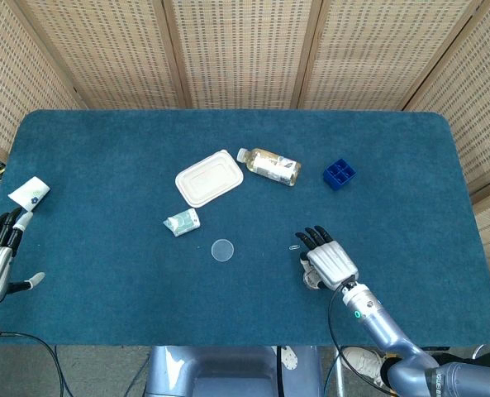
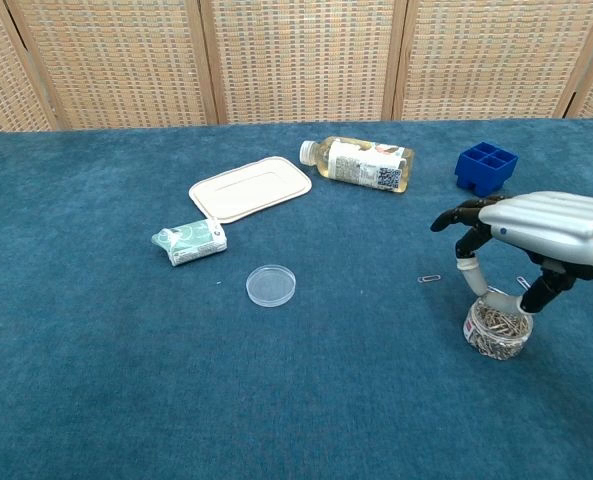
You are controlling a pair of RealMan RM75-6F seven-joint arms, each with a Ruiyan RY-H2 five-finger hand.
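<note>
The right hand (image 2: 536,228), fingers spread and holding nothing, hovers directly over the small clear round tub of metal paperclips (image 2: 496,332) near the table's front edge.

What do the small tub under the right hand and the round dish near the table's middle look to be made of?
Tub: seemingly clear glossy plastic, since metal paper clips show through its wall. Round dish: probably transparent plastic, as the blue cloth shows through it. The right hand hovers over the tub.

right hand (image 2: 551,225) – silver shell, black fingers (image 2: 454,216) | forearm – bluish-grey, perhaps a green light
</note>
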